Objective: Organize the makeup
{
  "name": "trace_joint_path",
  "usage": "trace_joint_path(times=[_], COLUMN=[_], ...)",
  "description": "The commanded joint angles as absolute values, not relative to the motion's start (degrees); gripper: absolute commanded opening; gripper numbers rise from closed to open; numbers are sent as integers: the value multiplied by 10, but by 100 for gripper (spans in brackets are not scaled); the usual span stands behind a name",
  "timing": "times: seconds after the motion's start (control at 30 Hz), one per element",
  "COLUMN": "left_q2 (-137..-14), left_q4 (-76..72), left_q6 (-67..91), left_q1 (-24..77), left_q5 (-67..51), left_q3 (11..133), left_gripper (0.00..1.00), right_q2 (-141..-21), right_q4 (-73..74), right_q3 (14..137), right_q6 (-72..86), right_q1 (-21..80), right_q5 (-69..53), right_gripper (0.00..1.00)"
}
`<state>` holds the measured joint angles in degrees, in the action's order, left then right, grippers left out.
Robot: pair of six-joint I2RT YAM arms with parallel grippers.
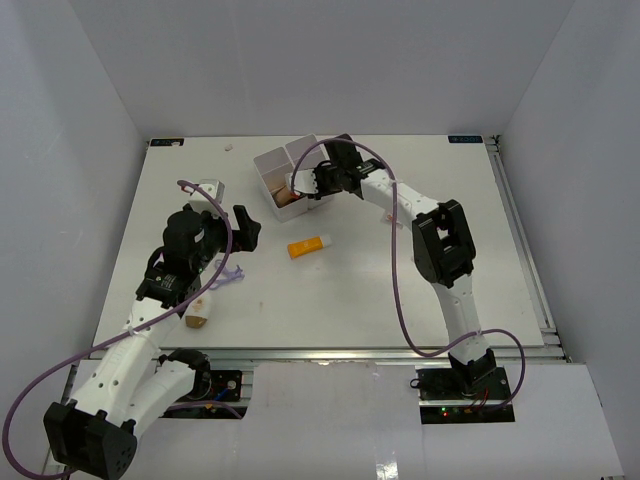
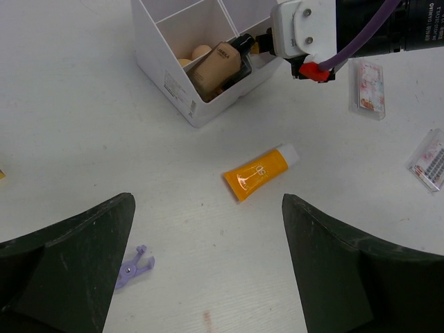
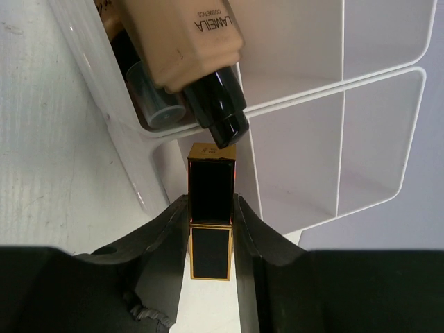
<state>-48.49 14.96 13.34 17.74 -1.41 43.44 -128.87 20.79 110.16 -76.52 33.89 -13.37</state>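
My right gripper is shut on the black-gold lipstick and holds it at the open near compartment of the white box. A skin-tone dark-capped bottle lies in the neighbouring compartment. In the top view this gripper is at the box. The orange tube lies on the table in front of the box. My left gripper is open and empty, above the table near the tube. A purple clip lies by its left finger. A white item with a tan end lies under the left arm.
Two clear pinkish packets lie right of the box. The bottle and beige sponges sit in the box's near compartments. A small white object lies at the left. White walls close in the table.
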Motion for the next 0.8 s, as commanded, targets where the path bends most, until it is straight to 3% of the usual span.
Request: trace_joint_path(times=[0.0,0.17,0.5,0.77], left_q2=[-484,-487,-512,-628], left_q4=[148,147,145,152], left_q6=[131,132,150,203], left_q1=[173,170,151,34], left_q5=[-9,-9,-10,-71], left_q3=[428,427,425,453], left_gripper=[98,98,96,68], right_q2=[-1296,-1280,-1154,-922], right_q4=[171,168,194,333], right_q3=[1126,1111,1032,827], right_q6=[-775,-772,-680,-464], right_q1=[346,345,344,331], right_q5=[-126,-122,-116,-368], right_gripper=[49,64,66,68])
